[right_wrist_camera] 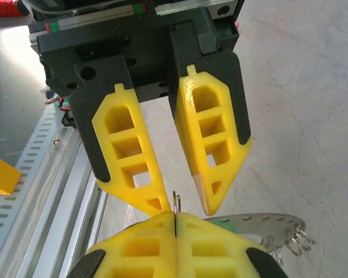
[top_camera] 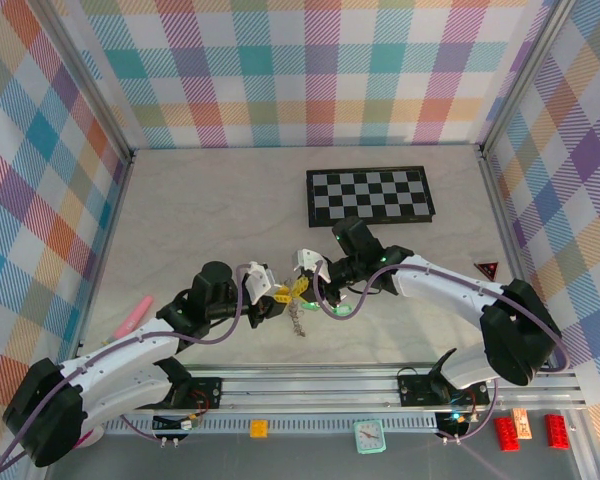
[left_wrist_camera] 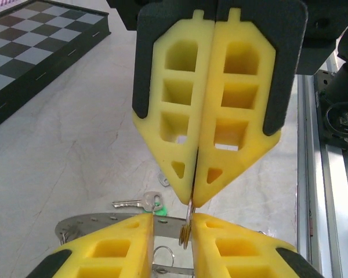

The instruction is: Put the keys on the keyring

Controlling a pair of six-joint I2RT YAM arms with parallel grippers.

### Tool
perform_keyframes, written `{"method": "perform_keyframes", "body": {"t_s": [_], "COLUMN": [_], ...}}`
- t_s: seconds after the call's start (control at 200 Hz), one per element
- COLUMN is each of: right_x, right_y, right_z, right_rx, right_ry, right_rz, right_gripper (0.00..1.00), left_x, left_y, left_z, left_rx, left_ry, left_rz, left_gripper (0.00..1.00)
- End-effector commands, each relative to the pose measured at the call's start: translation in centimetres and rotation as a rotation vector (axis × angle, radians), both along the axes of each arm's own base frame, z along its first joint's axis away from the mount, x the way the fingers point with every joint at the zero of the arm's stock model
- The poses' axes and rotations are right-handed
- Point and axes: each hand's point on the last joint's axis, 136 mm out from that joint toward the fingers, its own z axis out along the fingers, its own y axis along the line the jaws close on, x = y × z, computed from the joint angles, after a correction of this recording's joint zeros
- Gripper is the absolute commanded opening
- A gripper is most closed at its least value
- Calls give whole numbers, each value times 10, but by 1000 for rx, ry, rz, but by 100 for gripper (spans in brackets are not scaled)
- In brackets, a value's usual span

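My two grippers meet tip to tip above the table's near middle. My right gripper (top_camera: pixel 304 284) (right_wrist_camera: pixel 176 215) (left_wrist_camera: pixel 193 200) is shut on a thin wire ring (right_wrist_camera: pixel 176 201) (left_wrist_camera: pixel 185 234), held edge-on. That ring stands in the gap of my open left gripper (top_camera: pixel 279 296) (left_wrist_camera: pixel 173 223) (right_wrist_camera: pixel 187 208), close against one finger. Below it hangs the keyring (left_wrist_camera: pixel 87 223) (right_wrist_camera: pixel 272 223) (top_camera: pixel 298 322), a flat grey curved plate with holes along its edge and small wire loops (right_wrist_camera: pixel 296 240) on it. One key (left_wrist_camera: pixel 140 202) with a green head lies flat on the table.
A black-and-white checkerboard (top_camera: pixel 370 195) (left_wrist_camera: pixel 23 46) lies at the back right. The aluminium rail (top_camera: pixel 380 385) (left_wrist_camera: pixel 330 174) (right_wrist_camera: pixel 46 174) runs along the near edge. A pink object (top_camera: pixel 135 315) lies left, a red triangle (top_camera: pixel 487 269) right. Red bricks (top_camera: pixel 525 432) sit beyond the rail.
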Motion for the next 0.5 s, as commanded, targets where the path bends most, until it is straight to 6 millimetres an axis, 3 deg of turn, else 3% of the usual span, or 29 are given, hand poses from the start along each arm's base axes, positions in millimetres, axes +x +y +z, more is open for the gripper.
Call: {"method": "perform_keyframes", "body": {"t_s": [0.0,0.24,0.495], "right_x": [-5,-8,-9], "right_y": [5,9,10], "right_z": [10,17,16], "right_rx": [26,63,67], "right_ry": [-21,-2,9], "right_rz": [49,69,62], "right_gripper": [0,0,0], "left_x": [-2,-3,-4], "left_y": [-5,-7,-8], "left_z": [20,17,14], "left_rx": [-32,-17,-5], "left_ry": [-45,-31,-26], "left_rz": [-34,-45,-59], "left_gripper": [21,16,0]}}
